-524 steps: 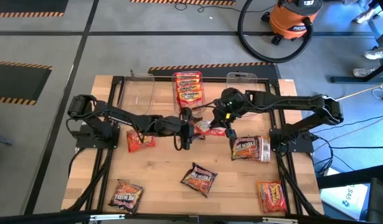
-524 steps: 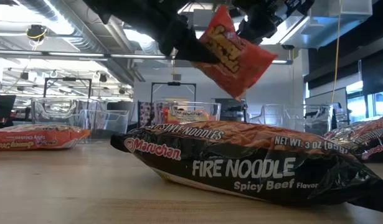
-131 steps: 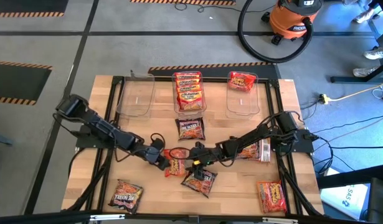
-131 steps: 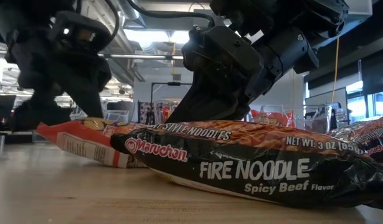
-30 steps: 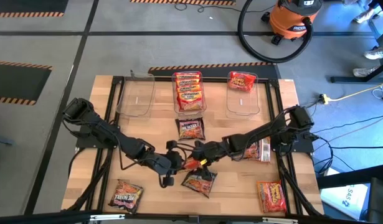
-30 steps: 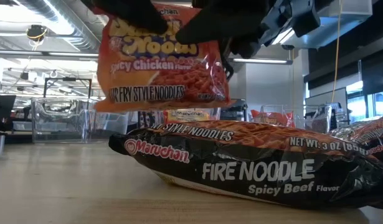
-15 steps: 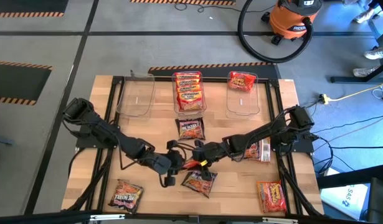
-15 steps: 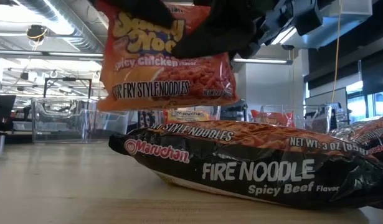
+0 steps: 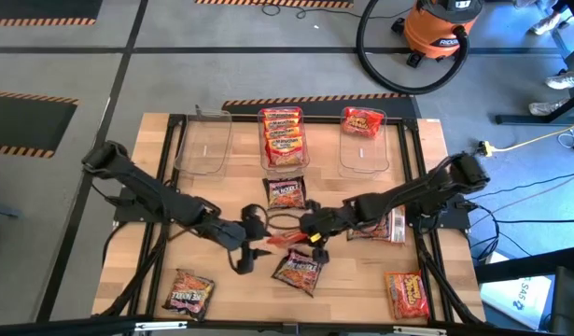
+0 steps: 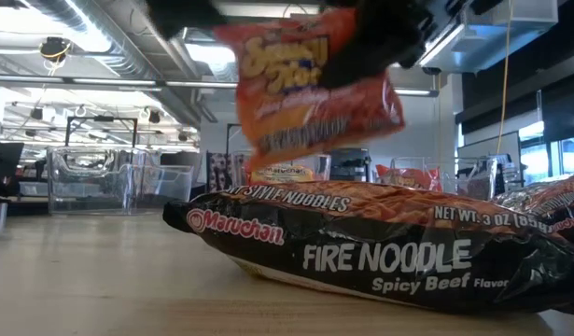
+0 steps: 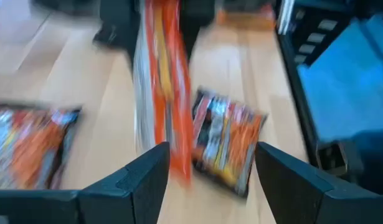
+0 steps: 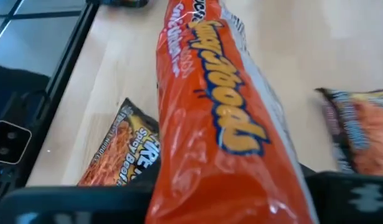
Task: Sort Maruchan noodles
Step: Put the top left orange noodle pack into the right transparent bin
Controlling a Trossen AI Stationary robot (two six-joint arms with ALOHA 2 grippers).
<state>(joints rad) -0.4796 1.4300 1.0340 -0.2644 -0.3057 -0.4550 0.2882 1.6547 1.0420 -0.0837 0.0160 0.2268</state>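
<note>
An orange Maruchan noodle packet [image 9: 285, 239] hangs above the middle of the table. My right gripper [image 9: 310, 231] is shut on it, and the packet [image 12: 222, 112] fills the right wrist view, coming out from between the fingers. In the low view it [image 10: 310, 89] dangles tilted over a dark Fire Noodle packet [image 10: 361, 247]. My left gripper [image 9: 251, 245] stands open just left of the orange packet [image 11: 161, 74], its fingers spread wide with nothing gripped. The dark packet [image 9: 299, 269] lies flat right below both grippers.
Three clear tubs stand at the back: the left one [image 9: 204, 140] bare, the middle one [image 9: 283, 135] holding orange packets, the right one [image 9: 363, 126] holding a red packet. Loose packets lie at centre back [image 9: 287, 193], front left [image 9: 189, 291], right [image 9: 380, 224] and front right [image 9: 406, 294].
The left gripper has opened, let go of the orange packet and drawn back to the left. The right gripper has closed on the packet, which has swung to the right.
</note>
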